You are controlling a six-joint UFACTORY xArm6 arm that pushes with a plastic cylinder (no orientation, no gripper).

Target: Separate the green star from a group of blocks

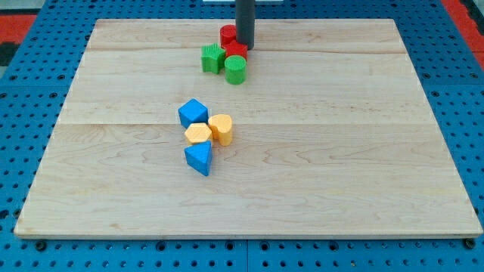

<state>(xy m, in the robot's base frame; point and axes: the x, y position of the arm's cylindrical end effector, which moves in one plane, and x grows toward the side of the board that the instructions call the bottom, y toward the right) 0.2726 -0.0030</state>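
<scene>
My tip, a bare rod with no jaws, sits at the top centre, touching the red blocks beside the green star and green cylinder.

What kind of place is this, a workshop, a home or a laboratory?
Most likely a robotics laboratory bench. A pale wooden board lies on a blue perforated base, small coloured blocks such as the green star sit on it, and my tip stands among the top group, right of the star.
</scene>
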